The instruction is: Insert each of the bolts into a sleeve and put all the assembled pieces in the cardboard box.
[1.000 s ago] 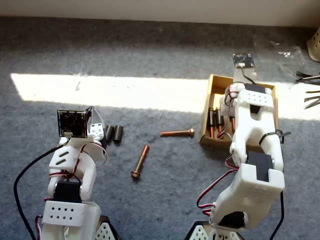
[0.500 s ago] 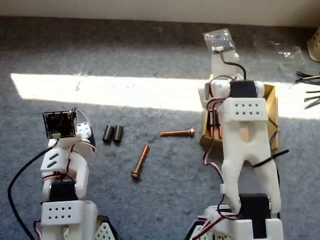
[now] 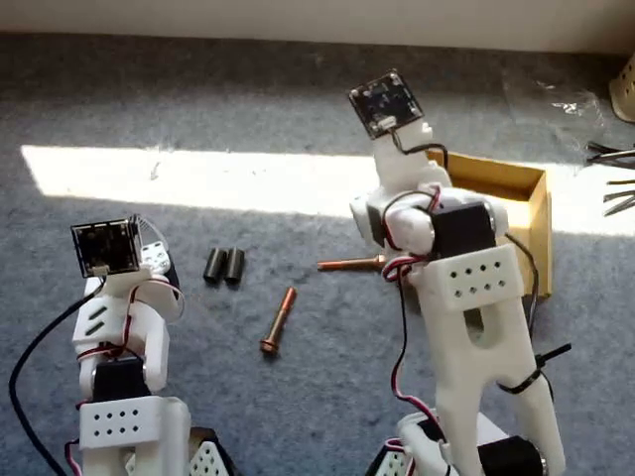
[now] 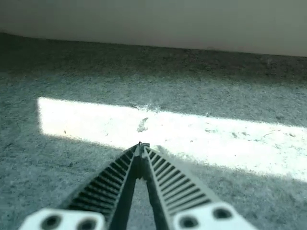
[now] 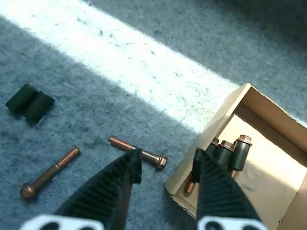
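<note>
While its fingers are pressed together on nothing, the left gripper (image 4: 140,146) hangs near the two sleeves (image 3: 224,265), probably parked until a bolt arrives. Next come a slanted bolt (image 3: 278,319) and a level bolt (image 3: 351,263) (neither sleeved yet). Over the level one the right gripper (image 5: 166,159) is spread and empty, likely lining up a pick. Three assembled pieces (image 5: 226,152) already sit in the cardboard box (image 3: 496,179).

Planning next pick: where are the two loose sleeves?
High view: sleeves lie side by side on the carpet, left of centre, just below the sunlit strip, upper-left of the slanted bolt.
</note>
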`<control>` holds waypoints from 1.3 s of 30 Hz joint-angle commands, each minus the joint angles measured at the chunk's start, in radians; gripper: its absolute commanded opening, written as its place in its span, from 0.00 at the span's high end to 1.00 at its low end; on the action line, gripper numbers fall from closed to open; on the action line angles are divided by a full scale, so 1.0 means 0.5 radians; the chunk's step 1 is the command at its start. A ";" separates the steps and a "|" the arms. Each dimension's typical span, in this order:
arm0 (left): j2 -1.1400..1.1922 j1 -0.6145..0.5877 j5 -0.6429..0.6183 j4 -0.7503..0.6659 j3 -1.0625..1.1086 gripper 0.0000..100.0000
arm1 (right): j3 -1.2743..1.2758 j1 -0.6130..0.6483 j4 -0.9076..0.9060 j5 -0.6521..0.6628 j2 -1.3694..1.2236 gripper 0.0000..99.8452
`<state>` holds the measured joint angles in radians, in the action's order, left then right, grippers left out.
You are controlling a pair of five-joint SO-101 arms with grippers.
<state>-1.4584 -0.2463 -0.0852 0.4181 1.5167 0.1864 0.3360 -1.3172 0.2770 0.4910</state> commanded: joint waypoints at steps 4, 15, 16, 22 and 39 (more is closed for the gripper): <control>-0.023 -0.094 0.003 -0.046 -0.014 0.99 | -0.014 0.201 -0.100 -0.003 0.097 0.94; -0.023 -0.173 0.003 -0.046 -0.014 0.99 | 0.483 0.591 0.284 -0.325 0.097 0.95; -0.023 -0.210 0.003 -0.046 -0.014 0.99 | 0.554 0.615 0.397 -0.325 0.094 0.95; -0.023 -0.382 0.003 -0.031 -0.011 0.99 | 0.827 0.640 0.707 -0.537 0.032 0.94; -0.023 -0.578 0.009 -0.043 0.112 0.99 | -0.631 0.858 0.195 -1.056 -1.119 0.94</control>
<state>-1.4584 -0.5255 -0.0852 0.4150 1.5750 0.0468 0.7457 -1.1838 -0.1603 -0.0199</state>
